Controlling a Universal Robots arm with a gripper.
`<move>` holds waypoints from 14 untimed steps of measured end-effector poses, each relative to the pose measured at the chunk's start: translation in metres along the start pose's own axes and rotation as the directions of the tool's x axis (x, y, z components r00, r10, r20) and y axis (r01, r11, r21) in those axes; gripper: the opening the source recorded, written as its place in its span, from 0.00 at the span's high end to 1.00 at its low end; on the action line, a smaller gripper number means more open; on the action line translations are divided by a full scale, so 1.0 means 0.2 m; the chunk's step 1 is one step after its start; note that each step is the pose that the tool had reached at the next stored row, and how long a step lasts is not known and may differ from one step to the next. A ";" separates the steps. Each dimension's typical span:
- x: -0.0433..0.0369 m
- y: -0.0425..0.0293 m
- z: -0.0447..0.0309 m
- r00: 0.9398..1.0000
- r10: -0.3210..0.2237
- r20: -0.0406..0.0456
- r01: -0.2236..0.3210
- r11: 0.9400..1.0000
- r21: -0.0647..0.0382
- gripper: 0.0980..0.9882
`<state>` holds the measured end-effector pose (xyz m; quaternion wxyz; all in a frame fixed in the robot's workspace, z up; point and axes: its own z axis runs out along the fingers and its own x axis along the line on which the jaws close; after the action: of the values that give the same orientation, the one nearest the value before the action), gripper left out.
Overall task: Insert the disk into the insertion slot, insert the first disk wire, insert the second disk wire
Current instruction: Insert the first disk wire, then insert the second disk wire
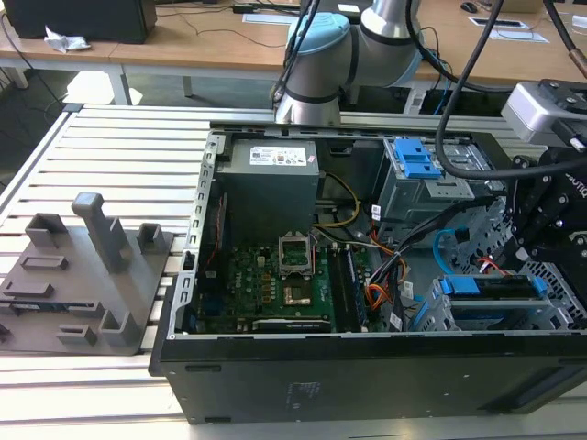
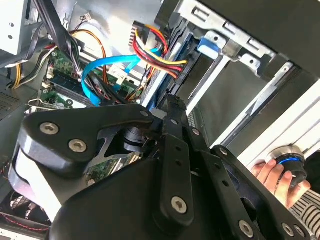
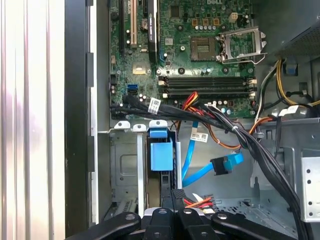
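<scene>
On a slatted metal table (image 1: 110,147), an open black computer case (image 1: 367,385), side panel off, walls standing on all four sides. Open room above the circuit board (image 1: 284,275) in the middle of the exterior view. Much tighter at the exterior view's right, with black cables (image 1: 443,119) looping down from the upper edge and loose wires crossing inside the case. Outside the case, at the exterior view's left, a grey plastic fixture (image 1: 83,275) with upright posts, well apart from the work.

Inside the case: a grey power box (image 1: 271,174) against the far wall, a taller grey bay with a blue latch (image 1: 413,160) at upper right, and in the lower right corner the grey perforated cage (image 1: 495,316). Seated in the cage, the disk (image 1: 486,286) in its blue frame, one blue end facing the board. Near it in the first wrist view, a light blue flat cable (image 3: 192,160) with its plug (image 3: 227,164) loose in the open space beside the cage. Just beside the gripper's tips, red and yellow wires (image 3: 197,201).

Hanging over the disk end of the cage, the black gripper (image 3: 174,195), pointed down into the case, with the arm (image 1: 321,55) reaching in from beyond the far wall. Fingers pressed close together; whether anything pinched between them, cannot tell. In the second wrist view, a person's hand (image 2: 272,175) outside the case, touching a round knob with a blue ring (image 2: 290,161).
</scene>
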<state>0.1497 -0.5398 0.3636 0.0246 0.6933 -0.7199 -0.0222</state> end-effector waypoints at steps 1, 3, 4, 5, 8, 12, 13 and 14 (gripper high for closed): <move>0.000 0.011 0.001 1.000 0.000 0.000 0.000 1.000 0.000 0.99; 0.001 0.026 0.002 1.000 0.000 0.000 0.000 1.000 0.000 0.99; 0.001 0.026 0.002 1.000 0.000 0.000 0.000 1.000 0.000 0.99; 0.001 0.026 0.002 1.000 0.000 0.000 0.000 1.000 0.000 0.99; 0.001 0.027 0.002 1.000 0.000 0.000 0.000 1.000 0.000 0.99; 0.001 0.027 0.002 1.000 0.000 0.000 0.000 1.000 0.000 0.99; 0.001 0.027 0.002 1.000 0.000 0.000 0.000 1.000 0.000 0.99; 0.001 0.027 0.002 1.000 0.000 0.000 0.000 1.000 0.000 0.99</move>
<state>0.1442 -0.5398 0.3636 0.0246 0.6933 -0.7199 -0.0222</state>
